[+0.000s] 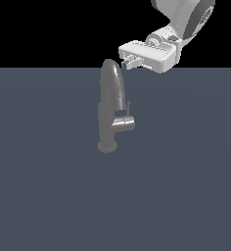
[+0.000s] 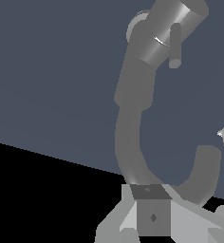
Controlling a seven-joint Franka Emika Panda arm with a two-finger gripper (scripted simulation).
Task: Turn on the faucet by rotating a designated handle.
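One faucet (image 1: 109,110) stands up on the dark blue-grey floor (image 1: 49,186). We see it a little to the exterior view's left of the middle. It is grey and shiny, with a round top that bends over and a wide round foot.

The handle (image 1: 124,122) sticks out from the faucet's side, low down, toward the exterior view's right. It is a short fat tube, and a thin pin (image 1: 128,107) stands up from it. In the wrist view we see the handle (image 2: 168,28) and its pin (image 2: 175,45) too, with the bent spout (image 2: 204,171) farther from the camera.

The white arm (image 1: 186,19) comes in from the top corner on the exterior view's right. Our gripper (image 1: 128,62) hangs just beside the top of the faucet, well above the handle. It holds nothing. We cannot tell if its fingers are spread or pressed together.
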